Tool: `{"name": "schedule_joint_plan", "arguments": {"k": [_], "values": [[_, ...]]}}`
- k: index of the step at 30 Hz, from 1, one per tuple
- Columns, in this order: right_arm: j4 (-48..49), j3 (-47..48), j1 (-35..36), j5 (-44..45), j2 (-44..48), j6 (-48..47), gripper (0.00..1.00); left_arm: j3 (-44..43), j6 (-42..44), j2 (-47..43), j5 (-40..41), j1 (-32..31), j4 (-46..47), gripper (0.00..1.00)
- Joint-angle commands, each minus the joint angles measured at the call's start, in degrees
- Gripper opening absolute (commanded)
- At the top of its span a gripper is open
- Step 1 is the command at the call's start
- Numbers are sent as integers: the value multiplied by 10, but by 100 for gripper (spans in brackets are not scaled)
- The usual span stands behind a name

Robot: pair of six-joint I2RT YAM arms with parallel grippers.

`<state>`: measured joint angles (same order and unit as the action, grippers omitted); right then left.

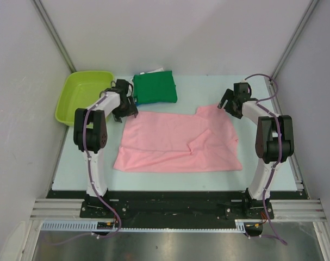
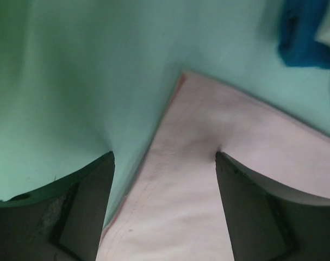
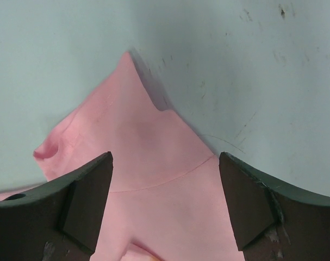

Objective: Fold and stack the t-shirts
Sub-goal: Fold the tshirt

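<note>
One pink t-shirt (image 1: 178,142) lies spread flat across the middle of the table (image 1: 125,169). Two grippers hang at its far edge. The left gripper (image 2: 165,157) has its fingers spread wide, the shirt's far left corner lying flat between them. The right gripper (image 3: 165,157) is likewise spread above the far right corner. Behind sits one folded dark green t-shirt (image 1: 155,88) with a white edge (image 1: 154,70) peeking past it. The left wrist view catches one blue fold (image 2: 303,38). One lime tub (image 1: 80,95) stands far left
</note>
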<state>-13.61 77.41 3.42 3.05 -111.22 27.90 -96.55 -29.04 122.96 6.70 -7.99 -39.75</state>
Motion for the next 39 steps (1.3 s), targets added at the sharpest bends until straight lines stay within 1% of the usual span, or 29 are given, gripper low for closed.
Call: {"name": "schedule_joint_plan", "arguments": {"k": [1,6,10,15,18,21,23,24,25,27,28,29,30,31,33,34,35,36,39], "values": [[-3,26,3,-8,-4,-22,84,-36,42,15,25,11,-31,77],[3,27,7,-12,-7,-26,84,-63,57,34,10,16,-23,65],[9,27,11,-14,-4,-26,84,-72,64,40,-12,16,3,64],[13,27,12,-14,-6,-25,84,-87,65,62,-22,16,3,63],[17,28,13,-13,-4,-25,84,-86,67,69,-34,15,19,62],[17,32,18,-14,-3,-25,83,-83,57,76,-45,16,34,58],[16,35,20,-12,-2,-29,84,-87,54,81,-48,16,32,53],[15,35,21,-9,-2,-29,84,-89,52,82,-48,16,33,50],[14,36,21,-9,-2,-29,84,-88,53,82,-48,16,34,43],[16,36,22,-8,-4,-29,84,-86,54,80,-46,16,36,39],[17,39,21,-6,-8,-30,84,-83,55,80,-46,15,35,30],[14,42,21,-5,-13,-33,84,-82,57,80,-47,15,37,27],[9,49,21,1,-18,-35,84,-81,60,79,-45,16,37,24],[3,63,20,6,-24,-35,84,-75,60,78,-40,16,37,20],[-16,79,17,12,-47,-35,84,-66,64,71,-38,16,48,16],[-19,85,19,13,-56,-35,84,-60,64,69,-37,16,50,7],[-24,98,18,15,-65,-34,84,-58,65,67,-36,16,52,3],[-27,102,18,20,-71,-34,84,-58,70,65,-35,15,53,0],[-29,117,17,38,-81,-35,84,-58,70,60,-27,18,49,0]]}}
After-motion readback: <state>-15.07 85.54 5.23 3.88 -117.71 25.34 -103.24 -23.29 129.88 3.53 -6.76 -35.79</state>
